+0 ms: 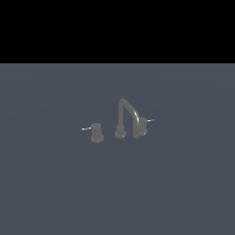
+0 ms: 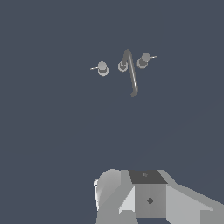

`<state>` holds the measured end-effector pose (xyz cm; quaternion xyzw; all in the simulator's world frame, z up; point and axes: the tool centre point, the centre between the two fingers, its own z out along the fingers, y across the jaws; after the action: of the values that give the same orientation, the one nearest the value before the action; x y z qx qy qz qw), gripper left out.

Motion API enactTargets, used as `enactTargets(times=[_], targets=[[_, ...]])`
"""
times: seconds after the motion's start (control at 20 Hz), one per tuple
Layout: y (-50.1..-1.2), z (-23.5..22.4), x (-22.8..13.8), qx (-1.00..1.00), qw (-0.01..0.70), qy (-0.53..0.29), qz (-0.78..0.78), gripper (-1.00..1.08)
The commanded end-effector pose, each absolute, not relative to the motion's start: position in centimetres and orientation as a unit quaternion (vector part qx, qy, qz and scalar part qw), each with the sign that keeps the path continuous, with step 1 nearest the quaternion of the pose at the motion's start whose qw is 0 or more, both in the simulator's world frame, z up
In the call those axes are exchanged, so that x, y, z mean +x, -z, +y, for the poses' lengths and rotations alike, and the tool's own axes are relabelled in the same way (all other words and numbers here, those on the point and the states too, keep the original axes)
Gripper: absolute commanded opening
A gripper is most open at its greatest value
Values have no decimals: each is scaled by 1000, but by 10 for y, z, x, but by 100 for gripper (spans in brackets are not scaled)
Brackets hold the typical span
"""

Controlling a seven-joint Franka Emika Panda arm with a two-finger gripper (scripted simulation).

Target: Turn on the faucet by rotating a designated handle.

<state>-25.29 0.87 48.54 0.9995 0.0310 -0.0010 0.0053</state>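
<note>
Item: handle (image 1: 96, 132), left of frame centre in the exterior view, lever pin (image 1: 86, 129) pointing left. We find it well apart from our end effector (image 2: 146, 199); its opening we cannot tell.

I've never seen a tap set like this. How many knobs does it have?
2. One knob stands at the exterior view's left of the arched spout; the other knob is at its right, partly behind the spout's tip. None seems hidden.
</note>
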Motion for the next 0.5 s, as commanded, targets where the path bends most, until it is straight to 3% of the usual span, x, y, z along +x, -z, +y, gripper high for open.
enactTargets(times=[0.0,0.45], targets=[[-485,9,-253,1000,5,1,31,-100],[-472,17,-249,1000,5,1,9,-100]])
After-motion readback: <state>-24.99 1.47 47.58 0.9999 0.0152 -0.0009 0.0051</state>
